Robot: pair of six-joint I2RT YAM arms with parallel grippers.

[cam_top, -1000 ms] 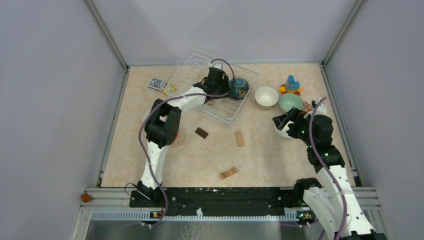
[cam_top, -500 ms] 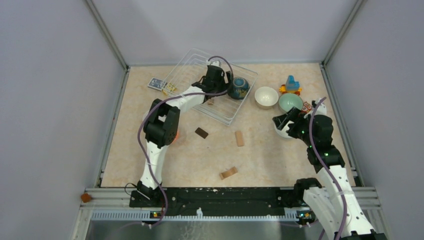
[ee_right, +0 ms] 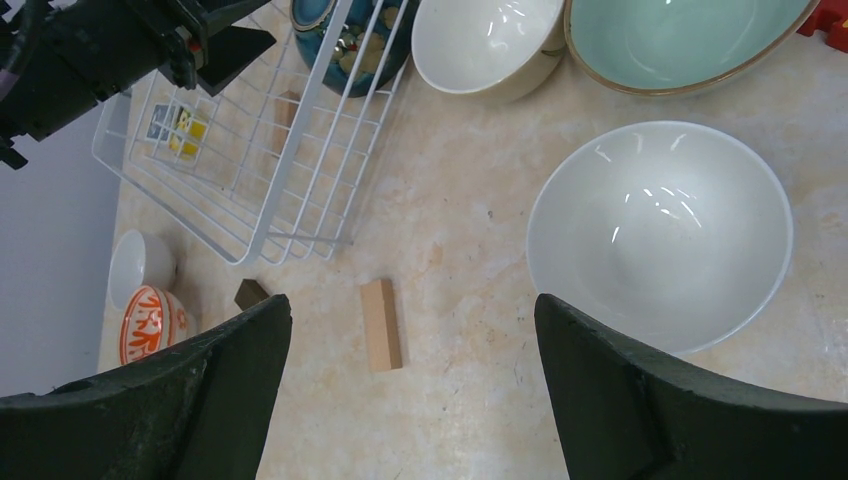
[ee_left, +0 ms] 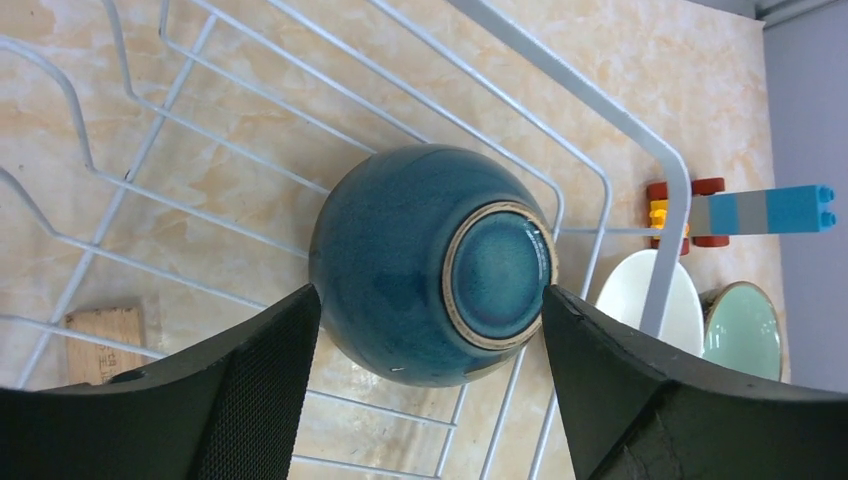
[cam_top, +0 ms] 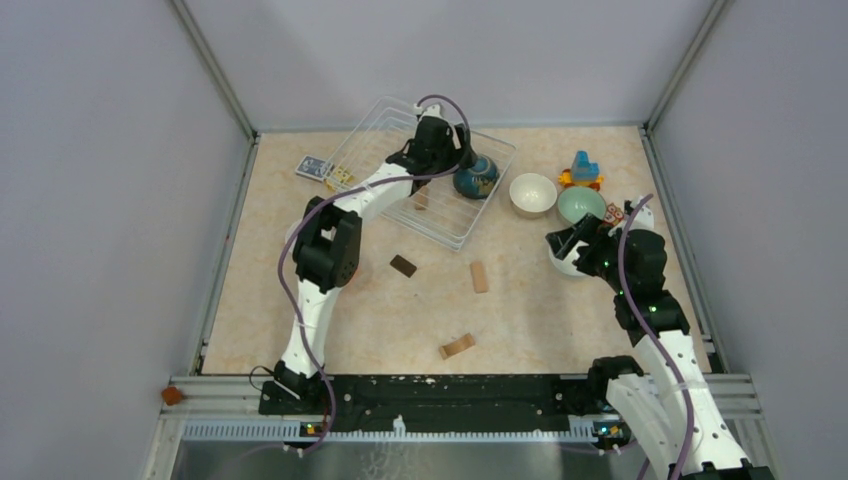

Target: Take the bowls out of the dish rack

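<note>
We see our left gripper [ee_left: 428, 298], the farther one, with jaws spread wide astride the dark blue bowl [ee_left: 400, 255], which lies tipped on its side against the dish rack's [cam_top: 375, 150] right rim, foot ring facing the wrist.

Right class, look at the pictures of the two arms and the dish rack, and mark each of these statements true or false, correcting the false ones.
1. The dark blue bowl lies inside the dish rack. True.
2. The left arm's jaws are shut on the dark blue bowl. False: they stand open, one on each side of it.
3. The mint green bowl sits in the rack. False: it stands on the table outside the rack, beside a white bowl.
4. The right arm's jaws stand open over a second white bowl. True.
5. The dark blue bowl stands mouth up. False: its foot ring faces the left wrist camera.
</note>
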